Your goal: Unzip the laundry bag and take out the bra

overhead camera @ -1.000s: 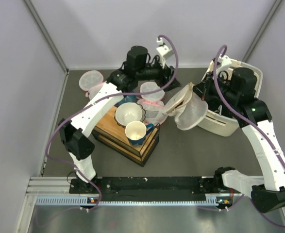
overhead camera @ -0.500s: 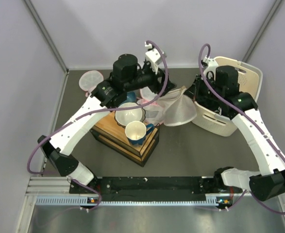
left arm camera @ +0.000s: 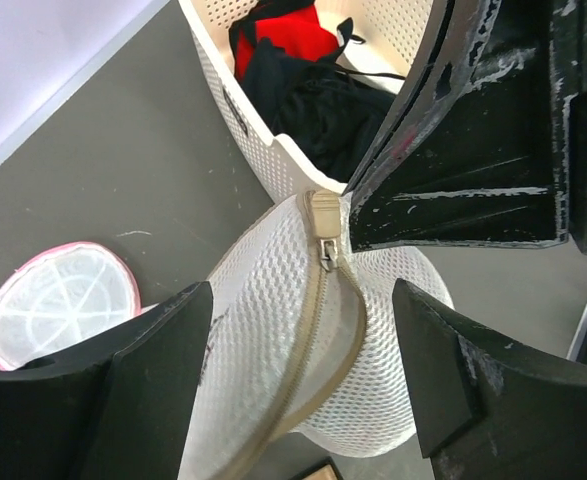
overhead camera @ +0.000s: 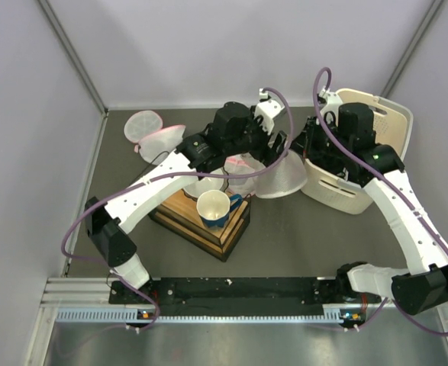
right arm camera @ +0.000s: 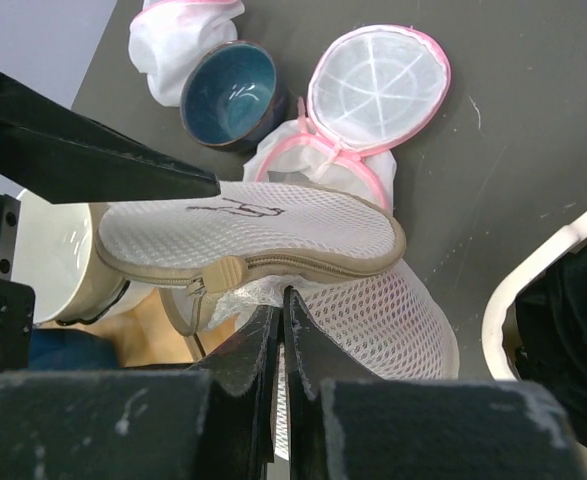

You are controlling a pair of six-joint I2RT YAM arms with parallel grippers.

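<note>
While the right gripper [right arm camera: 281,296] pinched a fold of mesh with its fingers pressed tight together, the bag [overhead camera: 286,174] was held up near the middle of the table [overhead camera: 300,229], between the wooden box [overhead camera: 208,229] and the basket [overhead camera: 353,194]. Whether the bag's underside touched the table could not be told.

The left gripper [left arm camera: 301,295] hovered over the bag with its fingers spread wide, one on each side of the domed mesh. It gripped nothing. A tan zipper ran up between those fingers and gaped open along the stretch that showed. Its pull [left arm camera: 323,215] sat at the upper end, just beside the tip of the right gripper.

The bra [left arm camera: 285,30], bright red, lay outside the bag in the basket, against a black garment [left arm camera: 313,100].

From the right wrist, one flat round end of the bag was tilted toward the camera, with dark handwriting on it. Beyond it a pink-trimmed bag [right arm camera: 378,85] lay open on the table, with a blue bowl [right arm camera: 228,95] near it. A white cup [overhead camera: 214,206] stood on the wooden box.
</note>
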